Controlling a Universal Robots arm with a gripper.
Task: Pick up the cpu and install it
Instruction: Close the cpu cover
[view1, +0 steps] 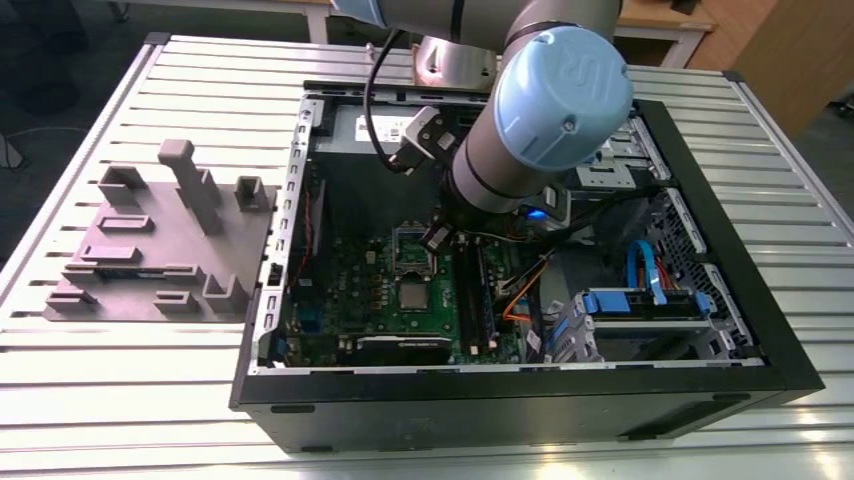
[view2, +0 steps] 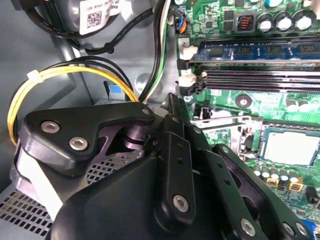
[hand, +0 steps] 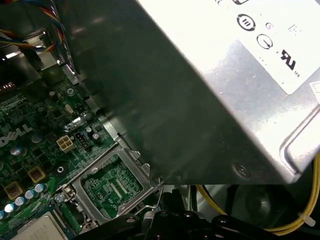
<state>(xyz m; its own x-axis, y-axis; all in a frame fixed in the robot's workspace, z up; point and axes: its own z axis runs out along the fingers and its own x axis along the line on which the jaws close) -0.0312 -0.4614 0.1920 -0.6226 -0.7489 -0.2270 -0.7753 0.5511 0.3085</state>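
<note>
Jaws near seated cpu (view2: 292, 146)

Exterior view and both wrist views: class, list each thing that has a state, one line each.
computer case: lying on its side, open.
cpu: lying flat, uncovered.
socket frame: swung open, off the cpu.
gripper: inside the case, near the socket frame.
</note>
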